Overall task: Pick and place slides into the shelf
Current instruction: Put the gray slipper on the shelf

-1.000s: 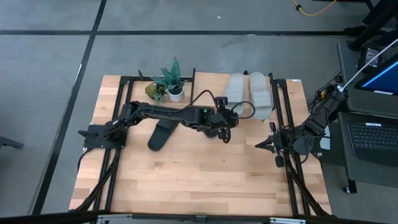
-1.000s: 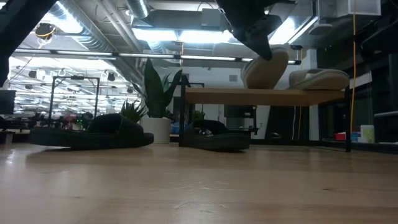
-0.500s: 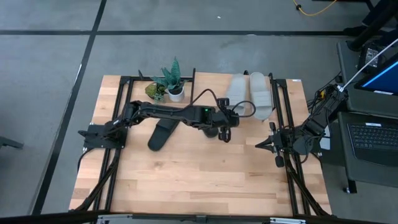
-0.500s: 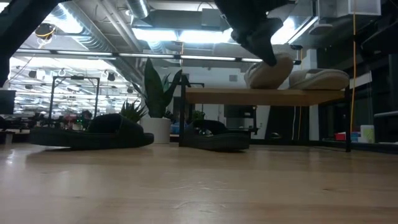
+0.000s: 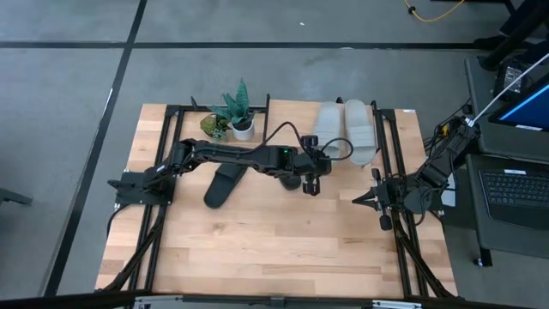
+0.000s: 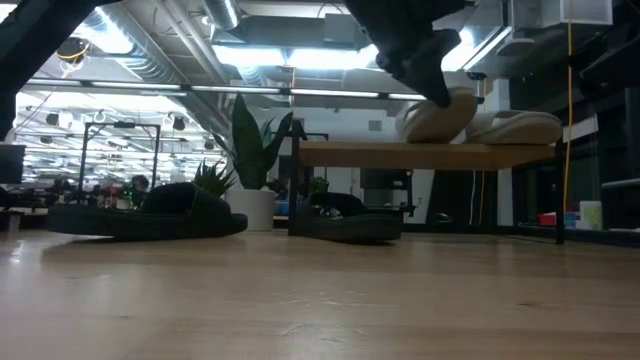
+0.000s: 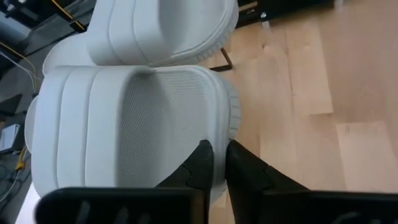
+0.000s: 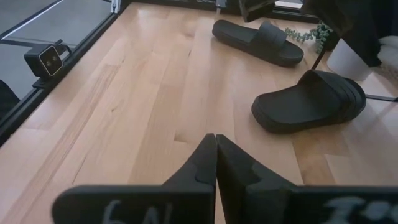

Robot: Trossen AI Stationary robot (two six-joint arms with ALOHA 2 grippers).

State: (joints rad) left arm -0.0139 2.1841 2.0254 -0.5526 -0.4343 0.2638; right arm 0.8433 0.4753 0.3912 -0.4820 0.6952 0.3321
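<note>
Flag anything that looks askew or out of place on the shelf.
One light grey slide sits tilted on the shelf, propped up beside the flat one. The left gripper is at its near edge; the right gripper waits aside.

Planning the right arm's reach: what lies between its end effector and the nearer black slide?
Only bare tabletop, as the right wrist view shows, between the right end effector and the black slide.

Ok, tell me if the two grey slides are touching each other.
Not touching. In the left wrist view, the near grey slide overlaps the far one, but the high view shows a narrow gap between them.
</note>
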